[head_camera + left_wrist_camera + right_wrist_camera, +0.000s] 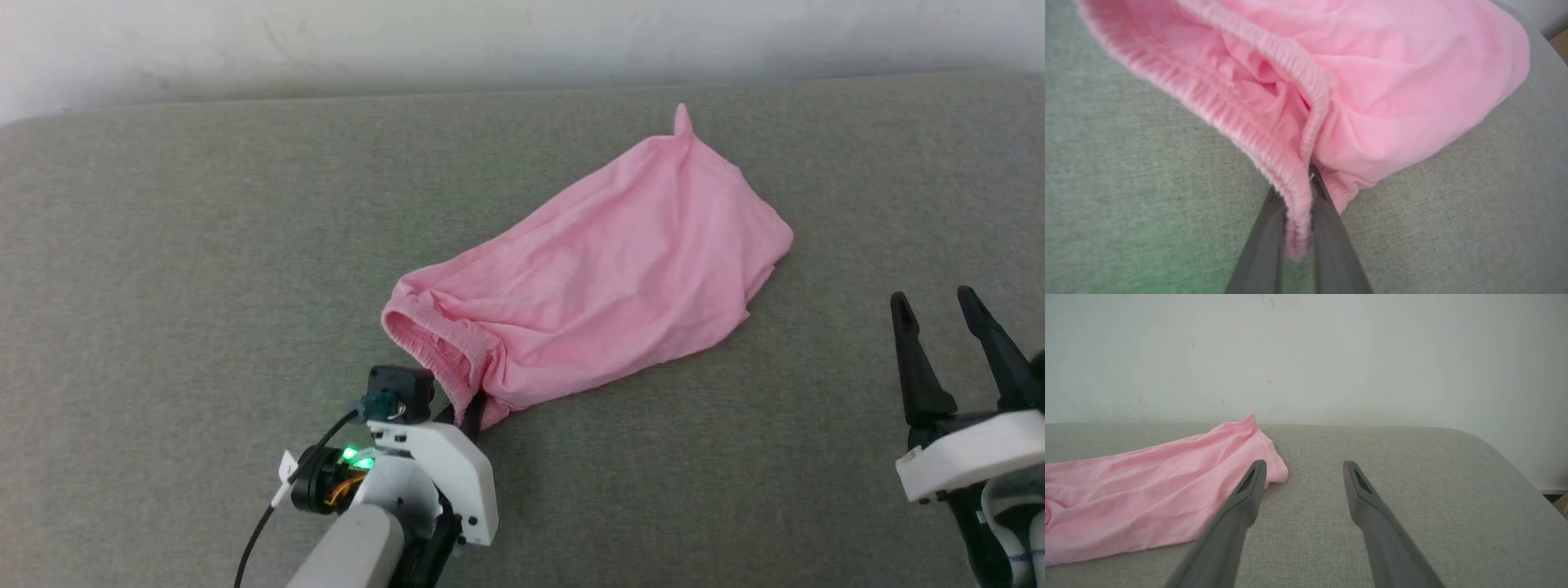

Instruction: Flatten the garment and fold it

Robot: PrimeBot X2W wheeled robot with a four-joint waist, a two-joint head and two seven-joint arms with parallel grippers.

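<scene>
- Place, as I read it from my console: a plain indoor room, home-like or a test space; I cannot tell which.
- Grey woven padded surface (163,286) with a rounded corner, like a mattress or sofa seat.
- Bare white wall (1306,355), lightly scuffed, directly behind it.
- Pink garment (604,278) lying on the padding.

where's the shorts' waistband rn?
Head view, lower centre: the waistband is the near-left end of the garment on the grey surface, its nearest corner pinched in the left hand.

No legible text or labels
</scene>
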